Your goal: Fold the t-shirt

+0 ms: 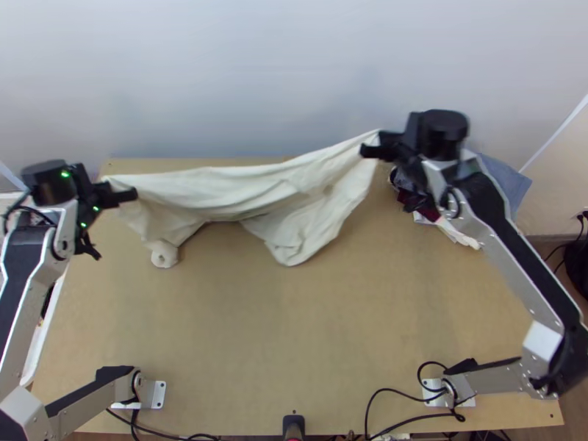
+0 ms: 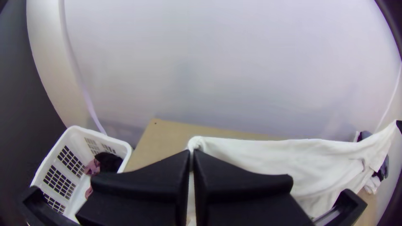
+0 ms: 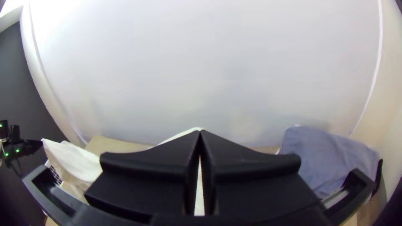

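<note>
Top view: shirt hung slack between left gripper, 9 o'clock, and right gripper, between 1 and 2, both pinching it. Left wrist view added basket, clothes inside.

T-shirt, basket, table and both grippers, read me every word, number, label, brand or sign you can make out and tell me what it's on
There is no text I can read.
Pale T-shirt: no readable print; a small darker mark on it is too blurred to identify.
White basket, table: no readable text.
Left gripper, right gripper: none readable.
</note>
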Available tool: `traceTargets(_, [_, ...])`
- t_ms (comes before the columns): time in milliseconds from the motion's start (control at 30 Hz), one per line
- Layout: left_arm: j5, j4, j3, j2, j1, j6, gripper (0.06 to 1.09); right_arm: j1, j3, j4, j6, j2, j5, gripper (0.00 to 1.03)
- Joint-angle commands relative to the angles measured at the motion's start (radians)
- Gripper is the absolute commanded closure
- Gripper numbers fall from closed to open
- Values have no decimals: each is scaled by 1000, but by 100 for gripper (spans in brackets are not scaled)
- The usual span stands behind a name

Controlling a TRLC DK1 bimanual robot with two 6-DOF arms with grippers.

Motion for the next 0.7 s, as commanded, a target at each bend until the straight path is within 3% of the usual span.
traceTargets(0, [-11, 33, 105, -7, 14, 23, 105, -8, 65, 28, -89, -44, 27, 100])
traceTargets(133, [-11, 114, 193, -4, 28, 23, 105, -8, 80, 141, -164, -70, 54, 100])
traceTargets(433, [-51, 366, 272, -10, 50, 40, 105, -69, 56, 609, -337, -113, 63, 100])
traceTargets(667, [-55, 456, 305, -12, 56, 48, 105, -98, -5, 686, -353, -159, 68, 100])
